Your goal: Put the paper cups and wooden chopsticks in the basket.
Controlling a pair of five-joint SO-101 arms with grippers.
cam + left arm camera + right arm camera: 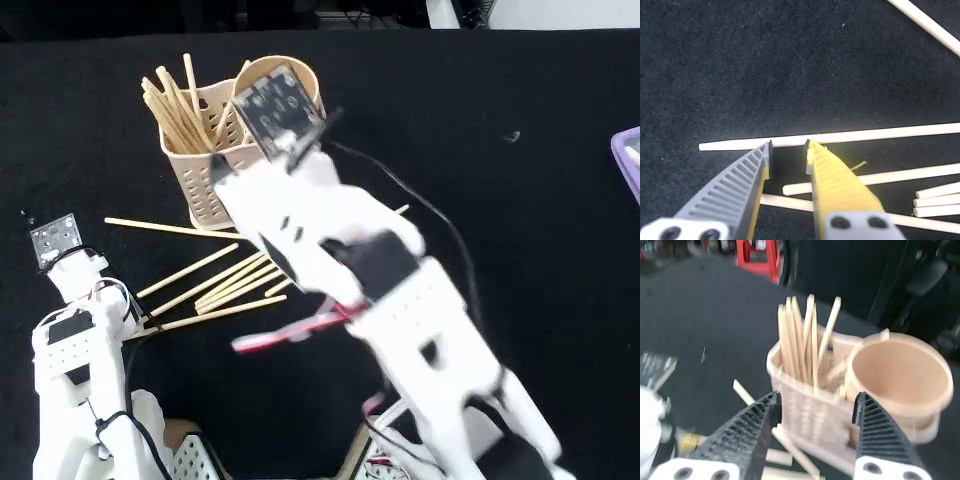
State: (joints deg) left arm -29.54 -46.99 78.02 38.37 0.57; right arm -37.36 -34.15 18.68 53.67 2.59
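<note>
At the left, my left gripper (789,150) hangs low over the black table (540,90). Its jaws are parted by only a narrow gap and hold nothing. Both tips sit right at one loose chopstick (865,134), which lies crosswise in front of them. More loose chopsticks (225,283) lie fanned out flat on the table between my left arm and the basket (205,195), with a single one lying apart, just beside the basket's foot. The basket stands upright near the middle, with a bundle of standing chopsticks (172,112) leaning out of its left compartment. To their right a paper cup (900,375) sits mouth up in the basket; it may be two cups stacked, but I cannot tell. My right gripper (818,400) hovers near the basket, partly open and empty, facing its side wall. At the far right edge of the table lies a purple object (627,160)
</note>
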